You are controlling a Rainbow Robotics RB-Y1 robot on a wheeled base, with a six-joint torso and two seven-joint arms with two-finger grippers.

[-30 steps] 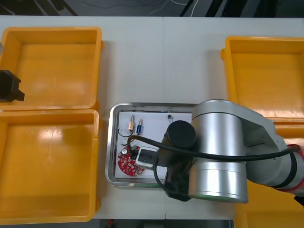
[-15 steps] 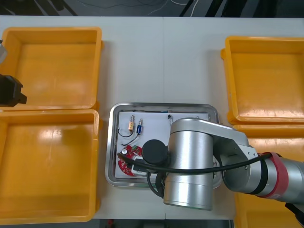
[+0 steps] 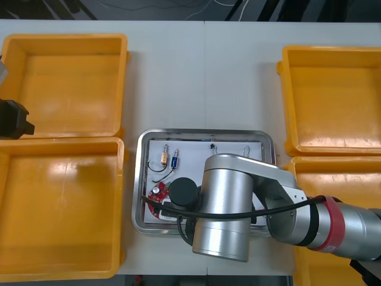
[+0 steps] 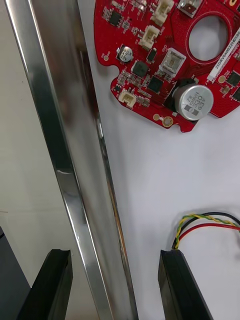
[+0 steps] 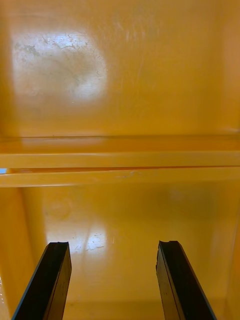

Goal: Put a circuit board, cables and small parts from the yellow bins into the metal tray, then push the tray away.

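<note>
While the right arm (image 3: 238, 208) lies across the 6 o'clock half of the metal tray (image 3: 202, 132), the round red circuit board (image 4: 160, 55) sits flat on the tray's white inside, in its 8 o'clock corner. A red and yellow cable (image 4: 207, 222) lies on the white just beside the board, its end next to one finger tip. At the tray's 10 o'clock corner are two small metal parts (image 3: 169, 159), side by side. A black cable (image 3: 157, 169) curls between them and the board. The right gripper (image 4: 114, 255) has its fingers apart, straddling the tray's shiny rim. One finger (image 4: 52, 282) is outside over the table (image 3: 202, 77), and the other is inside over the white. Cannot tell if either touches the rim. The tray sits at 6 o'clock on the table, between the yellow bins (image 3: 65, 37), which stand at 10, 8, 2 and 4 o'clock. The left gripper (image 5: 114, 245) is parked at the table's 9 o'clock edge, fingers spread with nothing between them. It hangs over the far left bin, close to where the two left bins' rims meet.
</note>
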